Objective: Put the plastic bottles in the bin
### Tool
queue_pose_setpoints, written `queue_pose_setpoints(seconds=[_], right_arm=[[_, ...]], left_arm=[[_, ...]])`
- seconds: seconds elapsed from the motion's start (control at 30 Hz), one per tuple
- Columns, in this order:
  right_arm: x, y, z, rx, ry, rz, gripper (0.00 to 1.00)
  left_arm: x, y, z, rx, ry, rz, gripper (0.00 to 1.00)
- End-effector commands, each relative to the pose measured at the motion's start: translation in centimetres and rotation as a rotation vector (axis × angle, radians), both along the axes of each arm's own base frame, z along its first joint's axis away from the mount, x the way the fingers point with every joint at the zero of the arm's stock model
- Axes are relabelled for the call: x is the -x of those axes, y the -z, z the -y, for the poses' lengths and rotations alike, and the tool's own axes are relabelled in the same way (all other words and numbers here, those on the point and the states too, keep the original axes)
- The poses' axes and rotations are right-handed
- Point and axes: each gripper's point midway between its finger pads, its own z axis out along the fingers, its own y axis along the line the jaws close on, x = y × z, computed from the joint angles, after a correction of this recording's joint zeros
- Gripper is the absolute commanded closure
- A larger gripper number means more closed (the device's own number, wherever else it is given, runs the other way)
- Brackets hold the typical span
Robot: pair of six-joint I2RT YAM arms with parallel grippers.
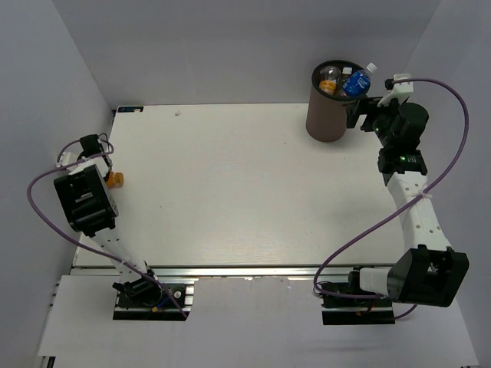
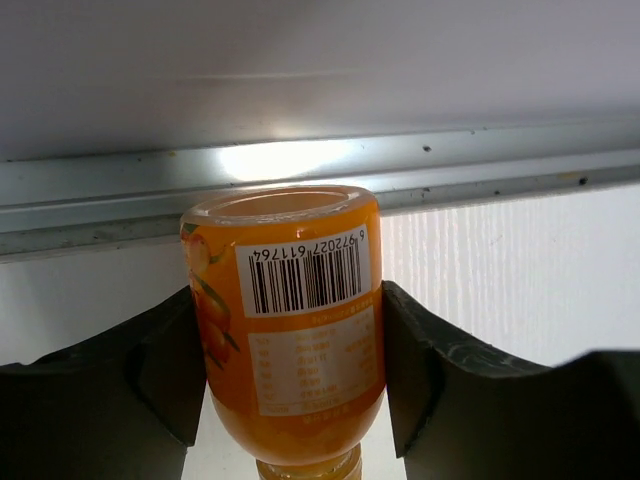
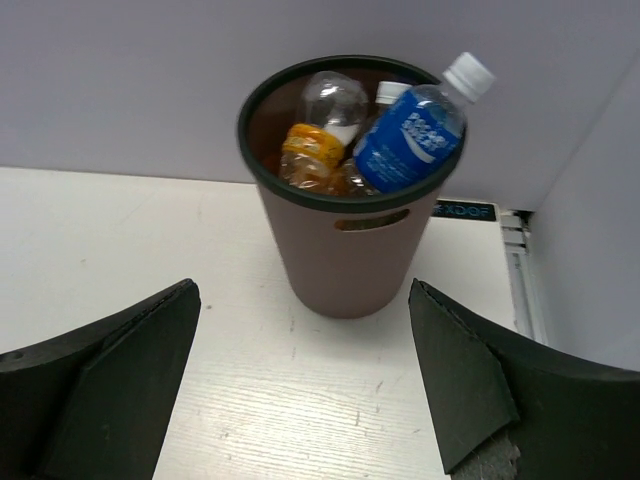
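A short orange bottle (image 2: 290, 340) with a barcode label lies at the table's left edge, seen small in the top view (image 1: 116, 179). My left gripper (image 2: 286, 345) is shut on the orange bottle, with both dark pads pressed against its sides. The brown bin (image 1: 331, 107) with a black rim stands at the far right. A clear bottle (image 3: 328, 105) and a blue-labelled bottle (image 3: 412, 138) with a white cap lie inside it, the blue one poking over the rim. My right gripper (image 3: 302, 300) hangs open just right of the bin (image 3: 345, 250), holding nothing.
An aluminium rail (image 2: 420, 165) runs along the table edge just beyond the orange bottle, with a grey wall behind it. Grey walls close in the white table (image 1: 230, 192) on three sides. Purple cables (image 1: 453, 153) loop from both arms.
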Motion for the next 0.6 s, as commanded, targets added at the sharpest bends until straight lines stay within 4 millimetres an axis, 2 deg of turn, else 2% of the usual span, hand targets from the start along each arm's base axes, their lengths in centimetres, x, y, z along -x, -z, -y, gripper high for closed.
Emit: queue_pose_setpoints(seconds=[0.0,0.07,0.13,0.17,0.2,0.23,0.3,0.33,0.37,0.4,0.43,0.47,0.5,0.53,0.57], right_arm=[[1.4,-2.1,-2.1,0.013,-0.125,0.066,0.11],[2.3,-2.1,-4.3,0.011,-0.256,0.065,0.11],[3.1,-2.0,-6.7,0.017,-0.36,0.066,0.11],[3.7,-2.0,-7.9,0.04,-0.437,0.074,0.11],[4.5,-1.7,-10.8,0.035,-0.528,0.069,0.11],[4.6,-1.6,-11.9,0.035,-0.556,0.072,0.11],[5.3,-0.6,-15.0,0.016,-0.678,0.06,0.11],[6.0,-0.7,-17.5,0.01,-0.742,0.07,0.11],[6.8,-0.5,-20.1,0.007,-0.805,0.065,0.11],[6.5,-0.1,-21.6,-0.026,-0.834,0.029,0.11],[6.7,0.1,-22.8,-0.032,-0.864,0.015,0.11],[6.7,0.3,-23.8,-0.039,-0.879,-0.001,0.11],[6.9,1.3,-25.7,-0.053,-0.909,-0.039,0.11],[6.9,1.1,-26.5,-0.077,-0.917,-0.052,0.11],[6.7,1.3,-27.0,-0.089,-0.907,-0.064,0.11]], left_arm=[[-2.2,-4.3,0.7,-0.015,0.087,0.128,0.58],[-2.5,-5.6,2.4,-0.013,0.165,0.177,0.63],[-4.6,-8.4,5.8,0.008,0.298,0.298,0.65],[-4.9,-8.3,7.7,0.024,0.371,0.309,0.66],[-6.3,-9.7,10.3,0.049,0.475,0.384,0.66],[-7.2,-10.2,14.1,0.068,0.569,0.403,0.66],[-8.2,-12.5,18.5,0.055,0.676,0.456,0.66],[-8.6,-13.2,22.7,0.064,0.756,0.471,0.66],[-9.0,-14.7,24.9,0.066,0.801,0.526,0.67],[-9.1,-15.4,26.7,0.076,0.836,0.554,0.67],[-8.9,-16.1,30.9,0.1,0.913,0.579,0.67],[-8.8,-16.8,32.3,0.112,0.934,0.607,0.68],[-8.5,-18.0,33.8,0.109,0.958,0.647,0.68],[-8.0,-18.5,36.3,0.117,0.991,0.666,0.68],[-7.6,-19.1,37.5,0.118,1.011,0.688,0.69]])
